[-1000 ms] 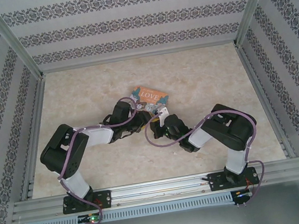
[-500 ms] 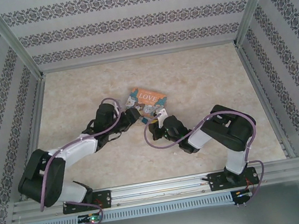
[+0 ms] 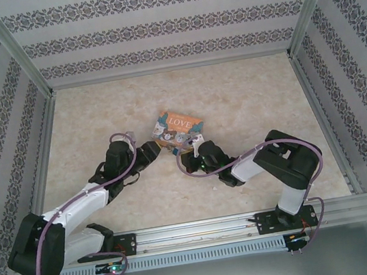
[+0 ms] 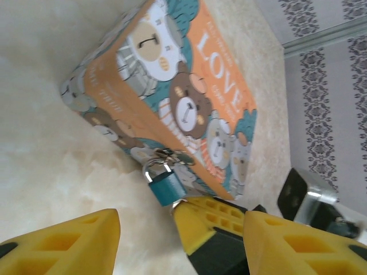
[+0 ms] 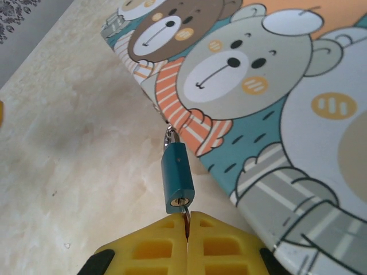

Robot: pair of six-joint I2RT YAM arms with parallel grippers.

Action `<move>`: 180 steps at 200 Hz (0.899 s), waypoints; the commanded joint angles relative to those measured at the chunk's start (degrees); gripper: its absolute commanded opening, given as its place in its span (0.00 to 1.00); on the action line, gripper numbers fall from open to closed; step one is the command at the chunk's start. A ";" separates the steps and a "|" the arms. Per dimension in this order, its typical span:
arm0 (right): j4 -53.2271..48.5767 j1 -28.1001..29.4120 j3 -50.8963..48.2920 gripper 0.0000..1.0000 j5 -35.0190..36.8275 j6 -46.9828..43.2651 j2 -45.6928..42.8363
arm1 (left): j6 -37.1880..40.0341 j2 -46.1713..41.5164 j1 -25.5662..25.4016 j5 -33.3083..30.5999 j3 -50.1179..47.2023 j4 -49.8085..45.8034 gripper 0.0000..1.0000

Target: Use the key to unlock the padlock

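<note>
1. Step in hand, by the look of it: feeding the key (image 5: 186, 222) into the padlock (image 5: 176, 177).
2. Whereabouts of the padlock: hooked by its shackle through the clasp on the side wall of the tin (image 5: 275, 86), teal body hanging down beside that wall over the worktop (image 5: 63, 143), keyhole end turned toward the right arm.
3. State of the right jaws: pressed together, pinching the key, a thin dark sliver poking out between the yellow pads (image 5: 155, 249), tip right at the brass keyhole. Cannot tell whether already seated inside or merely touching the face.
4. State of the left jaws: spread, holding nothing, raised above the worktop with the padlock ahead of them, near but apart.
5. Next, probably: push the key straight along the lock's axis until fully home, then roll the wrist to turn it. Calls for fine alignment, the dangling body being likely to swing away from any off-axis push.
6. Worth considering: closing the left jaws on the teal body to steady it against the twist.
7. Not yet done: shackle apparently shut, tin fastened.
</note>
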 commanded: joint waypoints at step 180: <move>-2.46 0.75 2.66 0.00 -6.10 13.38 -1.83 | -17.79 25.59 -2.93 7.58 -0.12 33.80 0.45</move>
